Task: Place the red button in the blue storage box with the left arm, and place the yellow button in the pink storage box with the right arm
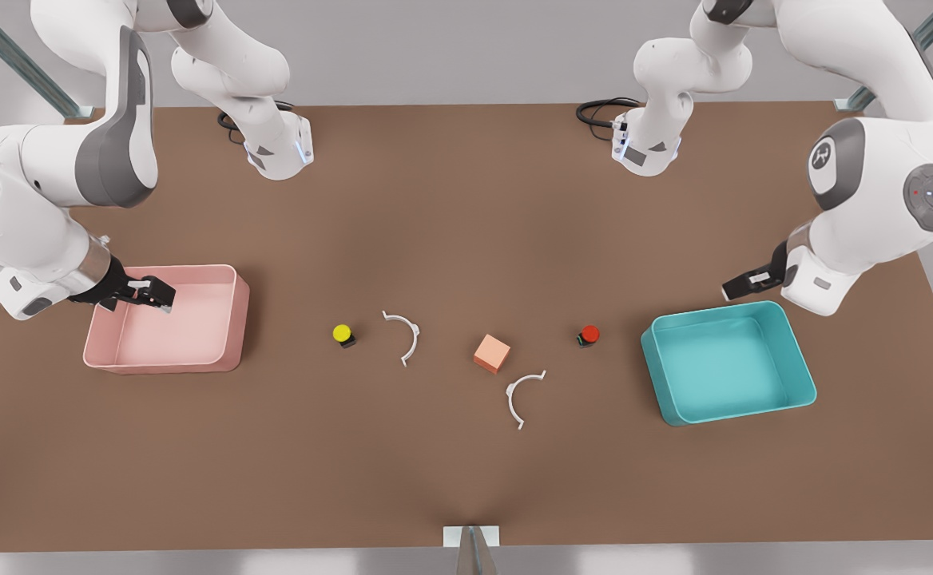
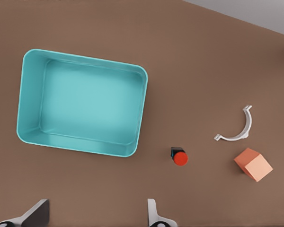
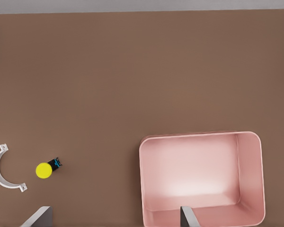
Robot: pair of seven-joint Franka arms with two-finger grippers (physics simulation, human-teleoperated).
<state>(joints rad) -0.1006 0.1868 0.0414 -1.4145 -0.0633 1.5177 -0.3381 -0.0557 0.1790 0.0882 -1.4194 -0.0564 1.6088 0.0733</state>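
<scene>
The red button (image 1: 589,335) (image 2: 180,157) stands on the brown table just left of the blue storage box (image 1: 652,369) (image 2: 142,113) in the front view. My left gripper (image 1: 742,285) (image 2: 97,215) hovers open above the back-left corner of that box, holding nothing. The yellow button (image 1: 343,334) (image 3: 45,170) stands on the table to the right of the pink storage box (image 1: 239,319) (image 3: 255,179). Over the pink box's back-left part hangs my right gripper (image 1: 155,299) (image 3: 113,217), open and holding nothing. Both boxes hold nothing.
An orange cube (image 1: 491,353) (image 2: 253,164) lies between the two buttons. Two white curved clips (image 1: 406,335) (image 1: 517,397) lie near it. Both arm bases and black cables (image 1: 598,110) stand at the table's far edge.
</scene>
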